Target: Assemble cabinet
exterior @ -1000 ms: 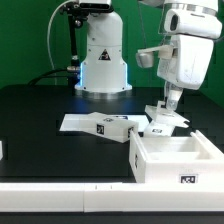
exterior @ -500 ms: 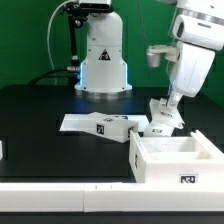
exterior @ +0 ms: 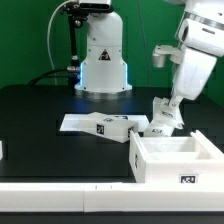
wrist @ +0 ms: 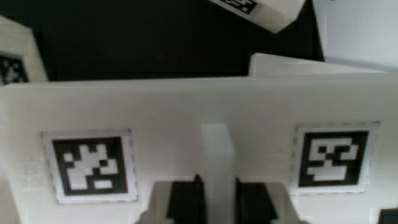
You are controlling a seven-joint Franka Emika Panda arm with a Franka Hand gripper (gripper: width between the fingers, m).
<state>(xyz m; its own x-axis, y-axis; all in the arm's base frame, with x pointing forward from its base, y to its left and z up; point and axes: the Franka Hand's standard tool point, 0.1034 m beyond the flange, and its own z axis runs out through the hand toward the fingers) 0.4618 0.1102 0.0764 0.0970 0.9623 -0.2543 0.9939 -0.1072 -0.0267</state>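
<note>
No legible text, numbers, brands. Only coded square tags on cabinet block, box frame, small white block.

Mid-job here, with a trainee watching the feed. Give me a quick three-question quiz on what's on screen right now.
1. True or false: the gripper is down at the small white block, not over the large box frame.
2. Multiple choice: how many whole tags does the white panel that fills the wrist view carry? A one, B two, C four.
3. Fill in: from the small white block, the marker board lies toward the exterior view's ____.
Key: 1 true; 2 B; 3 left.
</note>
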